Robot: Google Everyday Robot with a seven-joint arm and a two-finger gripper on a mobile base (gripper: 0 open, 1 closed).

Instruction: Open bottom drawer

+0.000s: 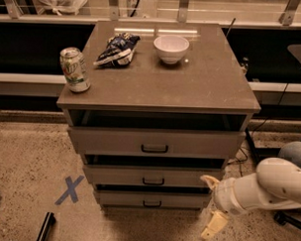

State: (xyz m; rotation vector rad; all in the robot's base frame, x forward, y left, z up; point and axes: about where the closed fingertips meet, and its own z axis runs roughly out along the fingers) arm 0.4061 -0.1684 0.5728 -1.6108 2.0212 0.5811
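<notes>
The bottom drawer (152, 199) is the lowest of three grey-brown fronts of the cabinet, with a small dark handle (152, 204) at its centre. It sits flush, closed. My gripper (212, 206) is at the lower right of the cabinet, beside the bottom drawer's right end, on a white arm coming in from the right. Its two cream fingers (214, 226) stand apart, open, holding nothing. It is well to the right of the handle and does not touch it.
On the cabinet top (211, 90) stand a soda can (75, 69), a chip bag (116, 49) and a white bowl (171, 48). The middle drawer (153, 175) and upper drawer (154, 142) lie above. A blue tape X (69, 189) marks the floor at left. Cables (248, 150) run at right.
</notes>
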